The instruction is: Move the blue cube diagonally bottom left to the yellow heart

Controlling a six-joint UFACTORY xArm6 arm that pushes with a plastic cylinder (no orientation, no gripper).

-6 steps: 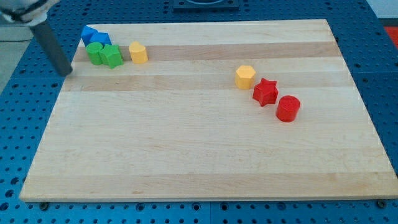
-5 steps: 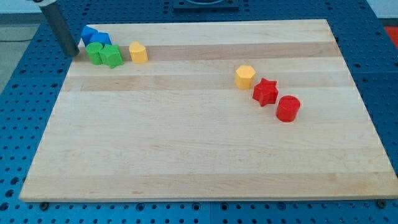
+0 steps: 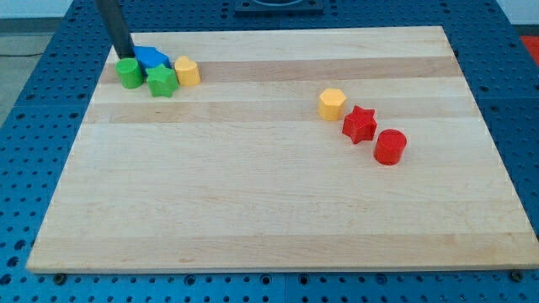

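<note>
Blue cube (image 3: 152,58), a small blue block, sits near the top left corner of the counter, touching the green blocks below it and close beside the yellow block on its right. The pale wooden counter (image 3: 278,194), a wide board with lengthwise grain, lies on a blue perforated surface (image 3: 25,151). A straight dark rod comes down from the view's top, and its tip (image 3: 126,59) rests at a blue triangle's left edge, just above the green cylinder (image 3: 129,73). No claw exists on this arm, so no claw state can be told. A green star-shaped block (image 3: 162,81) lies just below the cube. A yellow heart-like block (image 3: 187,71) stands just right of it. Well apart at the view's right, a yellow block (image 3: 333,103), a red star (image 3: 360,124) and a red cylinder (image 3: 390,146) form a diagonal line.
</note>
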